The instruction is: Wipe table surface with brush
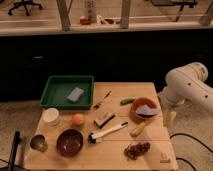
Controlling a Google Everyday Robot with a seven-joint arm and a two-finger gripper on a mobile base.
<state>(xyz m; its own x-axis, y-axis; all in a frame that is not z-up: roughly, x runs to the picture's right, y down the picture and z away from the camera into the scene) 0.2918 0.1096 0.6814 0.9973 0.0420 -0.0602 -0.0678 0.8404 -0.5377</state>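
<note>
Careful: w/ your gripper [170, 118] spread and empty off the right edge of the table surface [145, 90], reaching the brush [110, 131] at front-centre means passing the orange bowl [145, 107] & yellow thing [138, 129], so you could knock them or grab the tan block [104, 120] beside it.

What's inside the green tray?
One grey-blue sponge, lying right of centre on the green tray floor; the rest of the floor is bare. Anything beneath the sponge is covered. The gripper hangs beyond the right edge of the table surface, well away.
</note>
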